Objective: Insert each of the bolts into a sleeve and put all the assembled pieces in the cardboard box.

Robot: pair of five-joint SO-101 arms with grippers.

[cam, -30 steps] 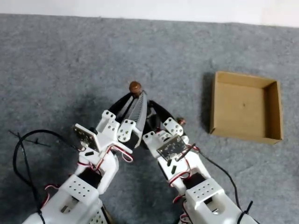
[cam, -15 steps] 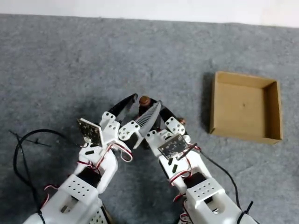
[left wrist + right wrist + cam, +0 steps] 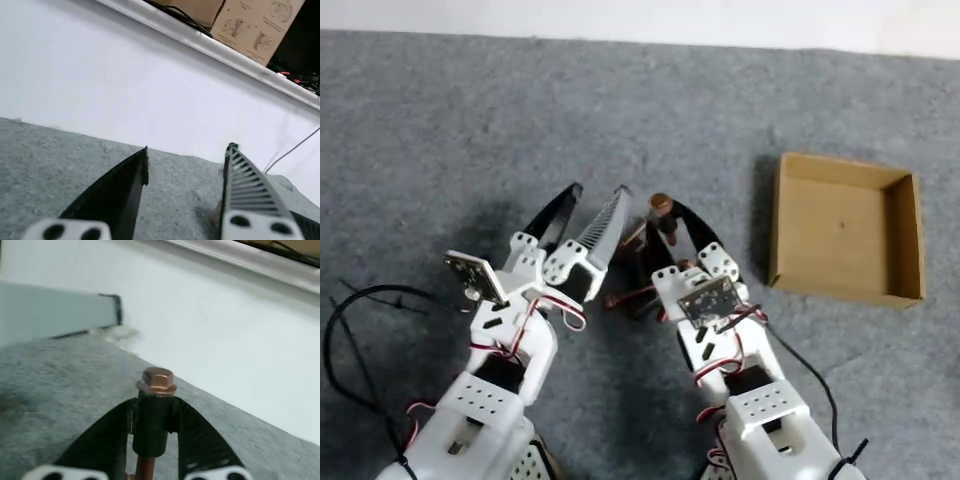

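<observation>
High view: the left gripper (image 3: 598, 192) has let go and swung aside, wide open and empty. The right gripper (image 3: 662, 222) alone now clamps the black sleeve (image 3: 150, 427) with the copper bolt (image 3: 158, 381) seated in it. That assembly looks ready for the cardboard box (image 3: 775, 225) nearby.

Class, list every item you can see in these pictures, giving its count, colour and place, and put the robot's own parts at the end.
Cardboard box: one, brown, open-topped, on the mat on the right arm's side.
Sleeve: one, black, upright in the right pincer.
Bolt: one, copper, through the sleeve with its head above it.
Loose copper pieces: count unclear, on the mat between the arms.
Mat: one, grey, covering the table.
Cables: black, on the mat beside the left arm.
Left pincer: one, black and grey, open, holding nothing.
Right pincer: one, black, shut on the sleeve.
</observation>
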